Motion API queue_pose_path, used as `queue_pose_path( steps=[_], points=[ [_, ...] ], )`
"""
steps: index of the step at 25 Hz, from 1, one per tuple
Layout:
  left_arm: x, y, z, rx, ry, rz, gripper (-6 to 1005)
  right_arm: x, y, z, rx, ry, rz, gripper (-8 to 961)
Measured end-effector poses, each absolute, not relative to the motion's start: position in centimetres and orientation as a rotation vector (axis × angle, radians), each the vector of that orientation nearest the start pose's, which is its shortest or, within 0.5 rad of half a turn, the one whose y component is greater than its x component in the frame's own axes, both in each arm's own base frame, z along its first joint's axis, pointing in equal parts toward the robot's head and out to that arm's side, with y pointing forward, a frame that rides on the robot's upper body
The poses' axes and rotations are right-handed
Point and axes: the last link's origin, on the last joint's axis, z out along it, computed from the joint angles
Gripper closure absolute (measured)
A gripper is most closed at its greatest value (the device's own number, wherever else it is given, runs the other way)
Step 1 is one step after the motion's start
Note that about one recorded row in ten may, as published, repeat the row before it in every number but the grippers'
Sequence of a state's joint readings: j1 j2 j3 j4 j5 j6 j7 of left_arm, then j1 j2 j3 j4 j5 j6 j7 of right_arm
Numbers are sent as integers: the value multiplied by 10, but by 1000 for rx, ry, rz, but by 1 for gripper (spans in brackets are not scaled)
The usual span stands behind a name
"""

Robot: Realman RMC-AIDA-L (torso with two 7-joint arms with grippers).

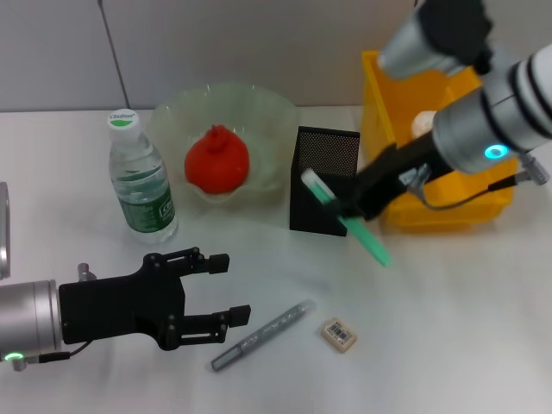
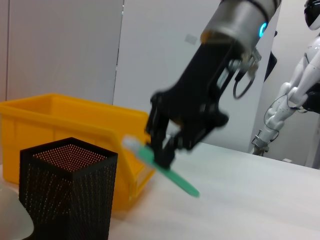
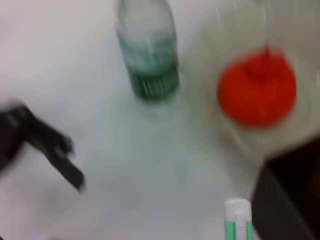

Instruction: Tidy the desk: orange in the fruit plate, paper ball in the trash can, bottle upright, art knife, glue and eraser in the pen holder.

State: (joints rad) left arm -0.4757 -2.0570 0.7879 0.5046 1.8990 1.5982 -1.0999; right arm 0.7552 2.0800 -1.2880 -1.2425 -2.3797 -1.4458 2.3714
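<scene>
My right gripper (image 1: 347, 207) is shut on a slim green stick with a white end (image 1: 354, 220), held tilted just off the front right corner of the black mesh pen holder (image 1: 323, 177); whether it is the glue or the art knife I cannot tell. The left wrist view shows that right gripper (image 2: 167, 147) and the green stick (image 2: 170, 170) above the table beside the pen holder (image 2: 67, 192). The orange (image 1: 217, 159) lies in the fruit plate (image 1: 172, 112). The bottle (image 1: 142, 177) stands upright. A grey pen-shaped stick (image 1: 263, 335) and the eraser (image 1: 339, 335) lie on the table. My left gripper (image 1: 226, 289) is open near the grey stick.
The yellow trash can (image 1: 448, 207) stands right of the pen holder, behind my right arm, with a pale lump (image 1: 423, 125) showing inside it. The pen holder, fruit plate and bottle form a row across the back.
</scene>
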Motion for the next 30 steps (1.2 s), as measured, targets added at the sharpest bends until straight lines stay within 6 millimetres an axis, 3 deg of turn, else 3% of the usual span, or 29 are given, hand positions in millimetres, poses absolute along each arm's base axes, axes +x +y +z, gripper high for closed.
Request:
queue_pose_path(
  steps=[4,7,14,19,30],
  points=[
    [-275,297,-22,-2794,-418,-780,209,113,386,15,-2771,580,213,779],
    [-275,297,-22,-2792,-418,-782,210,123,389,34,-2682,534,530,778],
    [-275,296,-23,-2791,-421,-784,211,150,404,37,-2476,525,853,777],
    [-276,295,-23,-2789,-425,-785,211,162,412,28,-2392,539,940,777],
    [-276,295,-23,-2784,-429,-790,213,178,423,-7,-2389,597,846,776]
  ],
)
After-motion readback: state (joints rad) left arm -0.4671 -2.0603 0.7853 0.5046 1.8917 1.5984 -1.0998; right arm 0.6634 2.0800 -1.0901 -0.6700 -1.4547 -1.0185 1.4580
